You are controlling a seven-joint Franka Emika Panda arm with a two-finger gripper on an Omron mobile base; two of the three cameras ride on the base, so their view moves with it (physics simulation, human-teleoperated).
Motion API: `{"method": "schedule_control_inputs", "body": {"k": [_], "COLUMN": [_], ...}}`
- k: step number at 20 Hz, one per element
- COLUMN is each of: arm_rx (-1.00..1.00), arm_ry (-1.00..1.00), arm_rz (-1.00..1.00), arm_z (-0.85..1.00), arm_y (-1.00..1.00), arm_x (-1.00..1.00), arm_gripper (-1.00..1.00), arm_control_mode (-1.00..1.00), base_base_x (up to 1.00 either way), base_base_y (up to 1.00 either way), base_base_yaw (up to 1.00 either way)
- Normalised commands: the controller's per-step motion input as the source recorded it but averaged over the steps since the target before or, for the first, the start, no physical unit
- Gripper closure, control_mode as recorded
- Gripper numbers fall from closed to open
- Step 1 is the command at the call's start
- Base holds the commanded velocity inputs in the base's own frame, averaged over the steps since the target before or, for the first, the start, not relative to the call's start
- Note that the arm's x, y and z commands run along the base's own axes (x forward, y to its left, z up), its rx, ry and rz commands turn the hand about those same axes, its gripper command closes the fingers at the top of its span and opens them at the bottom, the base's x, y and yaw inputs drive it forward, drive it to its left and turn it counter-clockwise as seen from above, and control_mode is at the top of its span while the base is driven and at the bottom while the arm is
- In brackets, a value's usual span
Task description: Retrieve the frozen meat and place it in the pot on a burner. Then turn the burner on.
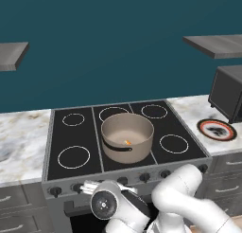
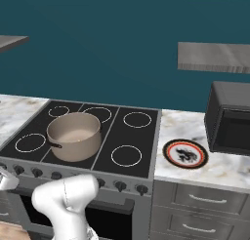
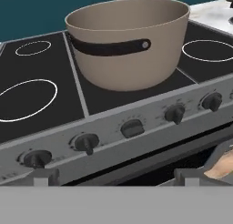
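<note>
The frozen meat, a small orange chunk, sits inside the smooth beige pot on the glossy black stove. The row of dark round knobs lies at twelve o'clock from the fingers, which stand wide, holding nothing.

The meat is a tiny orange speck in the pot, its shape too small to tell; the pot's wall hides it elsewhere. The microwave is cut by the edge. The arm hides several knobs
</note>
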Motion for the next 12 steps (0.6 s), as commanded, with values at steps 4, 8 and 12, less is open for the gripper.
{"method": "schedule_control_inputs", "body": {"k": [4,8,12], "arm_rx": [-0.08,-0.11,-0.06], "arm_ry": [-0.12,-0.21,-0.28], "arm_rz": [0.08,0.09,0.00], "arm_z": [-0.66,-0.58,-0.35], "arm_y": [-0.07,-0.04,0.00], "arm_x": [-0.26,-0.01,0.07], "arm_gripper": [-1.00,-1.00,-1.00], "arm_control_mode": [-1.00,-1.00,-1.00], "base_base_x": [0.00,0.00,0.00], "base_base_y": [0.00,0.00,0.00], "base_base_yaw": [0.00,0.00,0.00]}}
